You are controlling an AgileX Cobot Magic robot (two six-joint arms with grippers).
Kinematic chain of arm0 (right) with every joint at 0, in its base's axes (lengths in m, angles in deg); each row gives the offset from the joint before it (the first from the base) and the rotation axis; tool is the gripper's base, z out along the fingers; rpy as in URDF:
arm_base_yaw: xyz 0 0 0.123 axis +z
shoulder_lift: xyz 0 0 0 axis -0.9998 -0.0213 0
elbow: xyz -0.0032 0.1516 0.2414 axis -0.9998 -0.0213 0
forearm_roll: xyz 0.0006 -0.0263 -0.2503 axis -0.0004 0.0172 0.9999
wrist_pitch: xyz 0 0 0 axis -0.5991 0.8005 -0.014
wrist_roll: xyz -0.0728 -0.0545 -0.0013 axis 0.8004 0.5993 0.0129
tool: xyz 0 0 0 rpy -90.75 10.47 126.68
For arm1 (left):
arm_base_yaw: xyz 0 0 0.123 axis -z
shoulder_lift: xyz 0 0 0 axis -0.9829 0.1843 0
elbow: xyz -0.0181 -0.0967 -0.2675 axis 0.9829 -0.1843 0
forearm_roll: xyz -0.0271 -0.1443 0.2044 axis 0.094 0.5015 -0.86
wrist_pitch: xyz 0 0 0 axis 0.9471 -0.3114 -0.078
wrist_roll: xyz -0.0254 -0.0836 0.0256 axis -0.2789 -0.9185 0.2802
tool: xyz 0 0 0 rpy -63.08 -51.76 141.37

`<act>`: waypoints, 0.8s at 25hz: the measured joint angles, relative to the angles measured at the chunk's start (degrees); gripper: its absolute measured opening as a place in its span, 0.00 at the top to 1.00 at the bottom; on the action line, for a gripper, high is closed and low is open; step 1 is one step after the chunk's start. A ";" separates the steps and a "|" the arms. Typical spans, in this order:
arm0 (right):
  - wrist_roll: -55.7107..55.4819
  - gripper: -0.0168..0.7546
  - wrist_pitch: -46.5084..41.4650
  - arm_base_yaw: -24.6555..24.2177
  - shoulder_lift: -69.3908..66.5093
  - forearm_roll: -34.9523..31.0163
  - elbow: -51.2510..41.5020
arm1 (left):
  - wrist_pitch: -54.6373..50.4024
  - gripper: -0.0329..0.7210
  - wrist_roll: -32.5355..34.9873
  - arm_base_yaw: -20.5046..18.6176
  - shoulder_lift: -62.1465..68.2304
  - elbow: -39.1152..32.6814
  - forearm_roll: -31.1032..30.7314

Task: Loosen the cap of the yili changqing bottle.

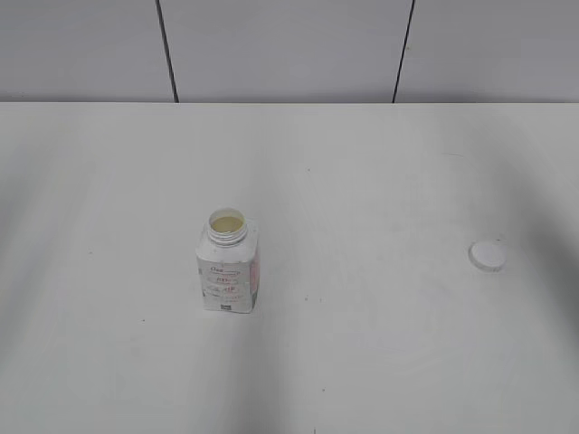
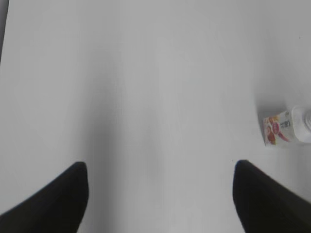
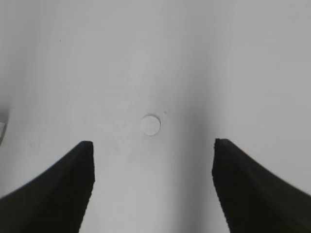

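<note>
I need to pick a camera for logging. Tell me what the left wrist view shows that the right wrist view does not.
Only the left wrist view: the yili changqing bottle at its right edge, pink-red label print visible, and the open left gripper. Only the right wrist view: the cap lying loose ahead of the open right gripper; a sliver at its left edge is too small to identify. Both: the bare white table, and empty, spread fingers.

The white table [image 1: 362, 163] carries the yili changqing bottle [image 1: 227, 262] upright, neck open; the cap [image 1: 488, 256] lies flat well apart at its 3 o'clock.
</note>
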 joint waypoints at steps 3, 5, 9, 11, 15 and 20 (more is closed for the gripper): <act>0.00 0.22 0.00 0.00 3.85 0.05 -5.43 | 1.66 0.22 0.00 0.00 -7.93 -6.80 0.00; 0.00 0.22 -0.06 0.00 6.42 0.05 -8.96 | 2.64 0.22 0.00 0.00 -12.11 -10.92 0.00; 0.00 0.22 -0.06 0.00 10.89 0.05 -14.96 | 3.06 0.22 0.00 0.00 -20.00 -17.43 0.00; 0.00 0.22 -0.06 0.00 13.01 0.05 -17.91 | 3.11 0.22 0.00 0.00 -24.04 -20.24 0.00; 0.00 0.22 -0.06 0.00 17.60 0.05 -23.77 | 3.05 0.22 0.05 0.00 -30.25 -25.71 0.00; 0.00 0.22 0.59 0.00 25.03 0.19 -30.59 | 2.37 0.22 0.05 0.00 -34.72 -31.43 0.06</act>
